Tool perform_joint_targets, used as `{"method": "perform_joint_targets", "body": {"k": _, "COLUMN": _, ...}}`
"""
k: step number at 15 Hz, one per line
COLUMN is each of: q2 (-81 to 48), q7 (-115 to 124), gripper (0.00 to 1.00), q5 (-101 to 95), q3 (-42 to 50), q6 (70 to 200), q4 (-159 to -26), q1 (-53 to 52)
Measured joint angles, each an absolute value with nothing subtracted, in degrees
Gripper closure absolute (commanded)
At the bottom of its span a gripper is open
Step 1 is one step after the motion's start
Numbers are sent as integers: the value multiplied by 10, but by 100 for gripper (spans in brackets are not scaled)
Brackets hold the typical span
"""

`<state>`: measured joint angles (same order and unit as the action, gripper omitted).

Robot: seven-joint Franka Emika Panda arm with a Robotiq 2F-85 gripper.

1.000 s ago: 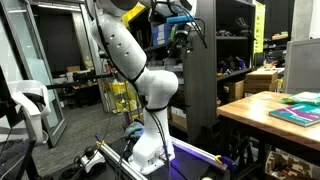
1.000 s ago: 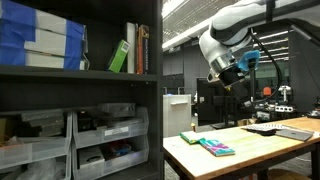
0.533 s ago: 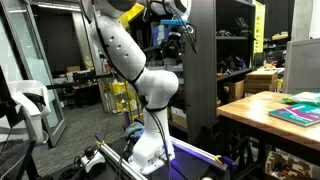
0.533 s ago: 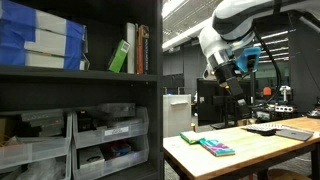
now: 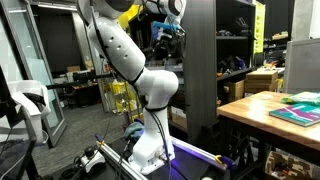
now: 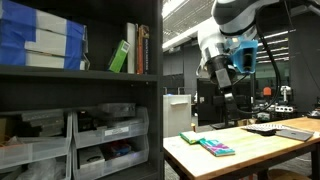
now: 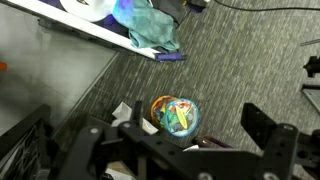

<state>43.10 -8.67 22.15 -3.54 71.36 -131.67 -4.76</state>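
Grey carpet (image 7: 250, 70) fills the wrist view, and on it stands one round tub (image 7: 175, 115) of mixed bright bits, straight below the gripper (image 7: 150, 140) and well apart from it. The two dark fingers (image 7: 270, 130) stand wide open at either side of the view, with nothing between them. One crumpled teal cloth (image 7: 148, 25) lies near the tub, against a white ledge (image 7: 70, 25).

In both exterior views the one white arm (image 5: 150, 85) is raised high, so the gripper (image 5: 168, 30) hangs up beside a tall dark cabinet (image 5: 200, 70) — well above the one wooden bench (image 5: 250, 108). In an exterior view the gripper (image 6: 228, 88) points down, clear of the bench (image 6: 200, 165), and two bright pads (image 6: 215, 146) lie just beside each other near the bench's front left corner. A keyboard and a flat grey device sit toward its far right edge. The tub does not show in either exterior view.
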Motion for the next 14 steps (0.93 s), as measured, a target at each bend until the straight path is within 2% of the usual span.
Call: {"method": "perform_joint_targets", "body": {"k": 14, "q2": 464, "q7": -73, "gripper": 0, "q5": 362, "q3": -42, "q6": 814, "q4": -1336, "q1": -47}}
